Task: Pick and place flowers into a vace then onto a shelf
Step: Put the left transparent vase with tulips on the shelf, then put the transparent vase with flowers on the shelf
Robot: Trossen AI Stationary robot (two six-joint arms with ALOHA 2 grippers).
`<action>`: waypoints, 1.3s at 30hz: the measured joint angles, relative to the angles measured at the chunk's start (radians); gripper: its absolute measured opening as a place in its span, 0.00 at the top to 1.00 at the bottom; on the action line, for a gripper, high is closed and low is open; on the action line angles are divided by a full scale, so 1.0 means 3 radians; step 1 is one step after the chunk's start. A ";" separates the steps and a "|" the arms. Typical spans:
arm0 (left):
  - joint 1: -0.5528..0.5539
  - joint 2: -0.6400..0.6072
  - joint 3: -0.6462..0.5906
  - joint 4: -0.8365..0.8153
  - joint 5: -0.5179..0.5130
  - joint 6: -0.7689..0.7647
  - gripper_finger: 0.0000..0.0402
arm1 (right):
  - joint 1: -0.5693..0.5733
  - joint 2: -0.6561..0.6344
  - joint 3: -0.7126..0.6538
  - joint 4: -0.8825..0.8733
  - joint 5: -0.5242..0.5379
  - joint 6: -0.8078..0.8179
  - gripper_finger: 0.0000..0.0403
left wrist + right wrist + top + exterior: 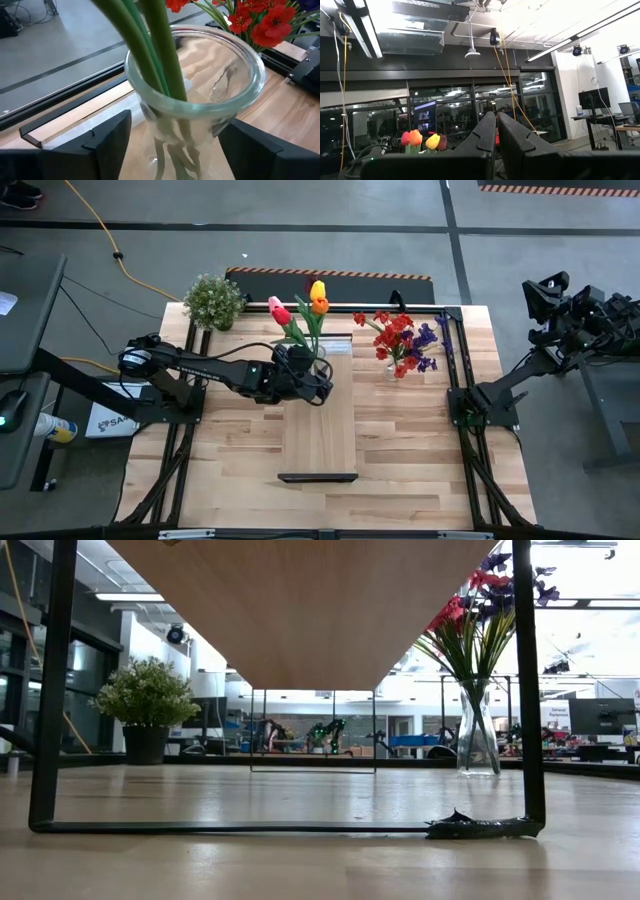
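Note:
A clear glass vase point(200, 65) with green stems holds pink, yellow and orange tulips point(303, 308), which also show in the right wrist view as tulips point(422, 140). It stands over the far part of the shelf point(318, 430), a long light-wood plank raised on a black frame; the low view shows the shelf point(300, 610) from below. My left gripper point(312, 375) reaches in from the table's left and is open around this vase. A second vase of red and purple sprays point(402, 345) stands on the tabletop to the right of the shelf. My right gripper point(496, 120) is shut, parked beyond the table's right edge. My left gripper has the glass vase's body point(150, 130) just below the flared rim, between its two fingers point(107, 145), one on each side. The fingers slant down from the table's left. The vase is upright; its base lies outside every frame, so whether it rests on the shelf cannot be told.
A bushy potted plant point(213, 300) sits at the table's far left corner. The black frame's rails point(455, 380) and posts point(55, 690) run along both sides of the table. Bare shelf stretches toward the near end bracket point(318, 477).

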 joint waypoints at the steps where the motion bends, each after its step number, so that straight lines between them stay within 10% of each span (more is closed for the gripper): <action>1: 0.0000 0.0000 0.0000 0.0002 0.0000 0.0000 0.18 | 0.0000 0.0000 0.0000 0.0000 0.0000 0.0000 0.97; 11: 0.0000 0.0000 0.0000 -0.0011 0.0110 0.0001 0.01 | 0.0000 0.0000 0.0000 0.0001 0.0000 0.0000 0.97; 39: -0.0028 -0.0210 -0.0006 -0.0418 0.0159 0.0026 0.03 | 0.0000 -0.0001 -0.0001 0.0001 0.0061 0.0000 0.97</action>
